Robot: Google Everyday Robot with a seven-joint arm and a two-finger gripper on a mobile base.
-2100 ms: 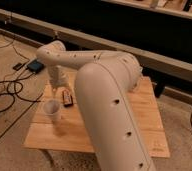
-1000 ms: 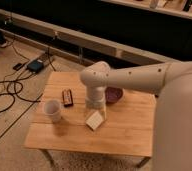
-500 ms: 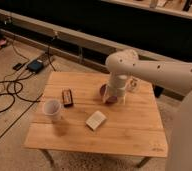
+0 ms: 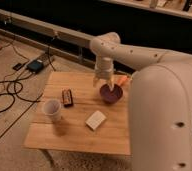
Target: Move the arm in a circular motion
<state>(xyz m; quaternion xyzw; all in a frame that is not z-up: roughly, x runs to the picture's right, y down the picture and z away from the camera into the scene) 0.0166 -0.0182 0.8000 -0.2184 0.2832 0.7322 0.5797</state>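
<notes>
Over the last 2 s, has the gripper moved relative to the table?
Yes. The gripper swung rightward across the table, from near the white cup on the left side to just above the purple bowl at the far right.

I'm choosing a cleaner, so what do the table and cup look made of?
Table: pale wood, matte, with visible plank seams and grain. Cup: plain matte white, perhaps paper or plastic; unclear. The gripper hangs near the purple bowl's far rim.

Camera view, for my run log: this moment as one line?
arm: reaching over table | end effector: by purple bowl, far-left rim | contact: cannot tell
</notes>
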